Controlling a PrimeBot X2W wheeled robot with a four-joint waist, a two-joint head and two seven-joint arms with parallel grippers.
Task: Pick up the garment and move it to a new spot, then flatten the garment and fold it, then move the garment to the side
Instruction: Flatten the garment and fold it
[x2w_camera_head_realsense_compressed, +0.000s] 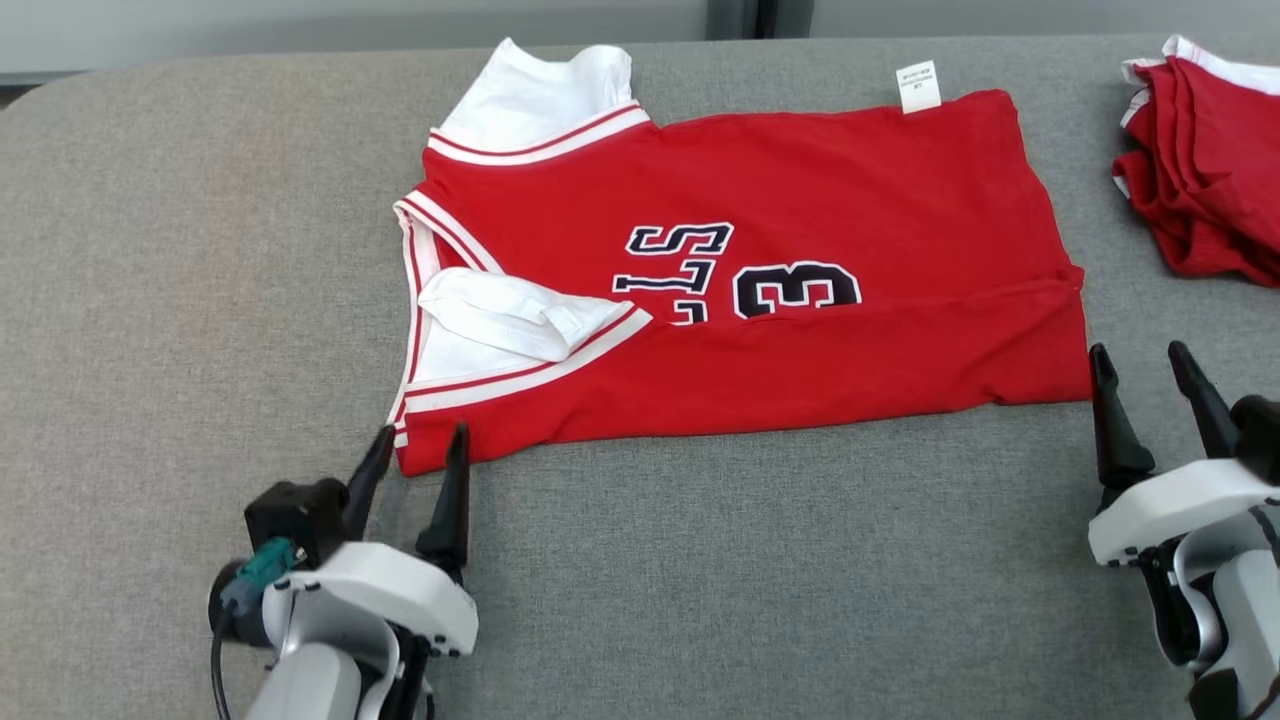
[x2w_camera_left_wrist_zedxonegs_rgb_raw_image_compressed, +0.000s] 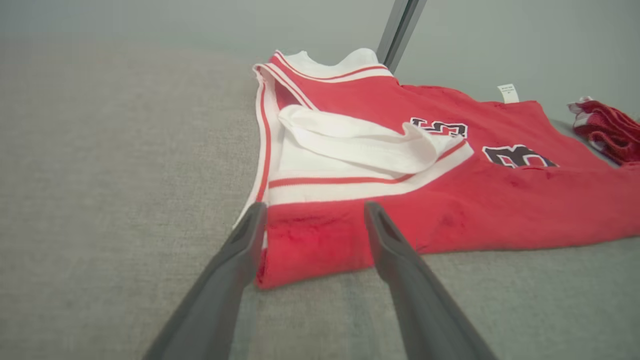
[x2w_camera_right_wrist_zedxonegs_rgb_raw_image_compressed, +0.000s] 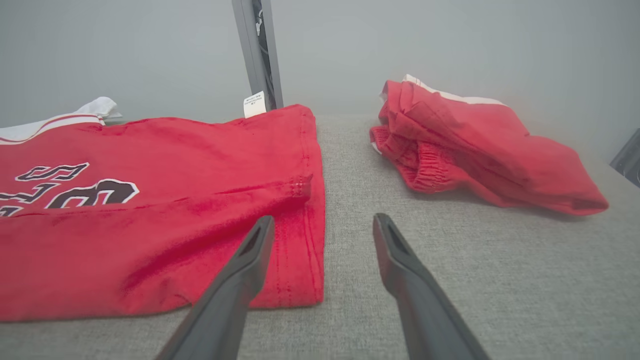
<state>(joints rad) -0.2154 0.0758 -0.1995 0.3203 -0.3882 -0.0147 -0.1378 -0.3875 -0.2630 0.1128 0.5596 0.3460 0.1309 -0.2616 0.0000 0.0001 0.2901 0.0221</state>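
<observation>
Head view: I see the red jersey (x2w_camera_head_realsense_compressed: 850, 180) lying sideways across the middle of the grey fabric tabletop (x2w_camera_head_realsense_compressed: 150, 250), neck opening toward the left, hem toward the right, near long edge folded up over the lower part of the black number. A white sleeve (x2w_camera_head_realsense_compressed: 520, 315) lies tucked in over the chest. A white care label (x2w_camera_head_realsense_compressed: 918, 86) sticks out past the far edge.

The left end effector (x2w_camera_head_realsense_compressed: 420, 440) is at the jersey's near left corner, fingers spread and holding nothing. The right end effector (x2w_camera_head_realsense_compressed: 1140, 355) is just beside the near right corner, fingers likewise spread and empty.

Left wrist view: the spread fingers straddle the jersey's red corner, and the raised fold of the white sleeve is plainer here.

Right wrist view: the left finger overlaps the stitched hem, while the right finger is over bare tabletop. I see here the gathered waistband of a second red garment (x2w_camera_right_wrist_zedxonegs_rgb_raw_image_compressed: 475, 145), a crumpled heap well apart from the jersey at the far right. A dark post (x2w_camera_right_wrist_zedxonegs_rgb_raw_image_compressed: 257, 50) rises behind the tabletop.
</observation>
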